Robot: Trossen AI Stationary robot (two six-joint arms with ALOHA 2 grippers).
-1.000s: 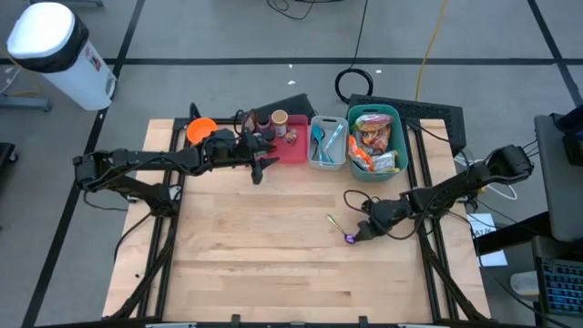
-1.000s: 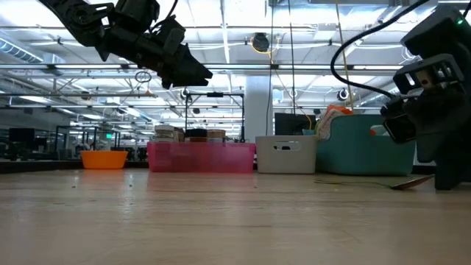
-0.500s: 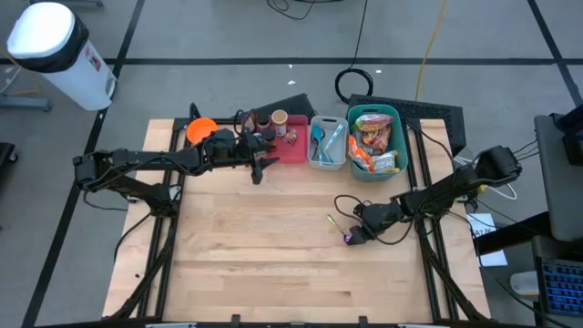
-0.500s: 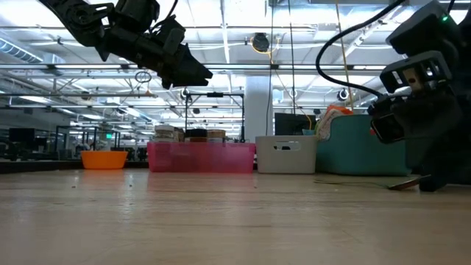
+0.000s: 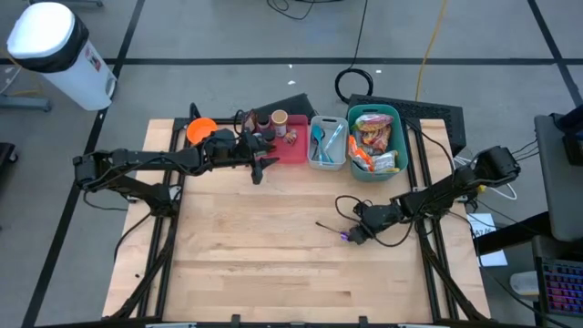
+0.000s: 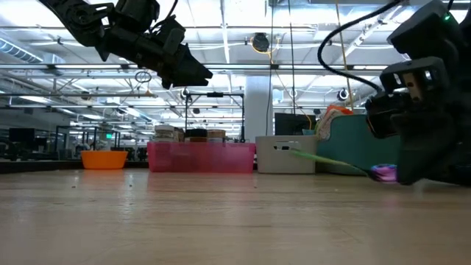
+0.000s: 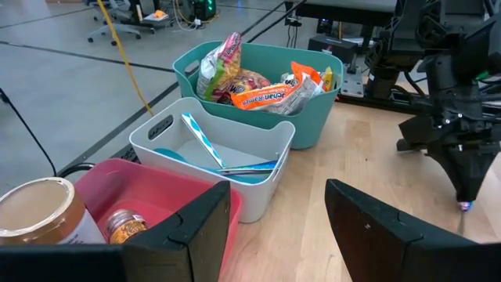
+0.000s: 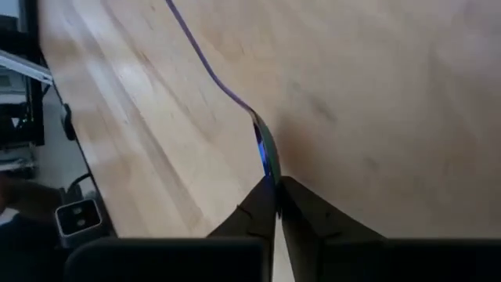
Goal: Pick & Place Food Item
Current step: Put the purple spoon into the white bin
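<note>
**Green-stemmed utensil pinched at its purple end by the right hand**

The slim green-stemmed utensil with a purple end [image 5: 330, 228] sits on the right half of the pale wooden tabletop [image 5: 255, 255], nearer than the row of containers along the far edge. Its long axis runs from the purple end, which is at the right hand [image 5: 350, 235], out to the left and slightly toward the far side. In the low view the green stem [image 6: 324, 160] slants upward away from the purple tip, so the free end appears to be clear of the wood. Whether the purple end touches the tabletop cannot be told.

The right hand's fingers are pressed together on the utensil at or just beside that purple end. The right wrist view shows the thin stem [image 8: 264, 149] emerging straight out from between the closed fingertips [image 8: 275, 192]. The held item therefore lies ahead of the hand, lengthwise with it, not across it.

Further out, the teal plastic basket of snack packets [image 5: 397, 137] stands on the far side, close to the right arm. The white bin [image 5: 312, 162] and the pink tray [image 5: 296, 157] stand to its left.

The left hand [image 5: 264, 167] hangs with fingers spread, gripping nothing, raised in front of the pink tray and well apart from the utensil. The right arm is plainly the nearer one for any placing move. The likely concern is the long stem swinging or snagging on a container rim as it is carried.
</note>
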